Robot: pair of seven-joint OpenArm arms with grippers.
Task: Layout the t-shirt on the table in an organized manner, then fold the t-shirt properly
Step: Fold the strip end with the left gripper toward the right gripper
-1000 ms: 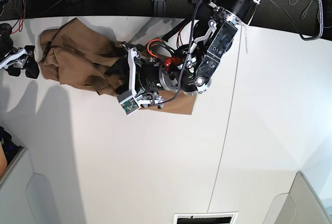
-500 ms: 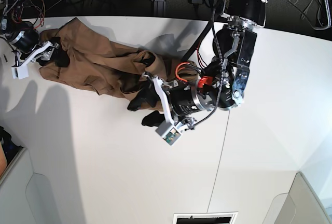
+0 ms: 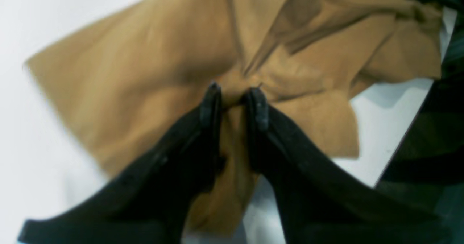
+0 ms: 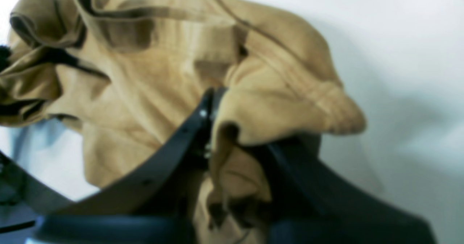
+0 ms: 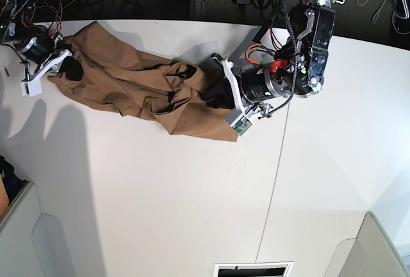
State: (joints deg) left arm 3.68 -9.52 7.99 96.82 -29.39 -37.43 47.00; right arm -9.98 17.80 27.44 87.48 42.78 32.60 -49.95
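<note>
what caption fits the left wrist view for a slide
Left gripper pinching a bunched fold of the tan t-shirt above the white table.

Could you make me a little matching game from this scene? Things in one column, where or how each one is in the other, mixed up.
Things:
1. left gripper
2. right gripper
3. t-shirt
4. table

States:
A. white, with a thin dark seam
B. tan, crumpled, stretched between the two arms
C. pinching cloth at the shirt's end near the seam
D. pinching cloth at the shirt's end away from the seam

Pairs: 1-C, 2-D, 3-B, 4-A
</note>
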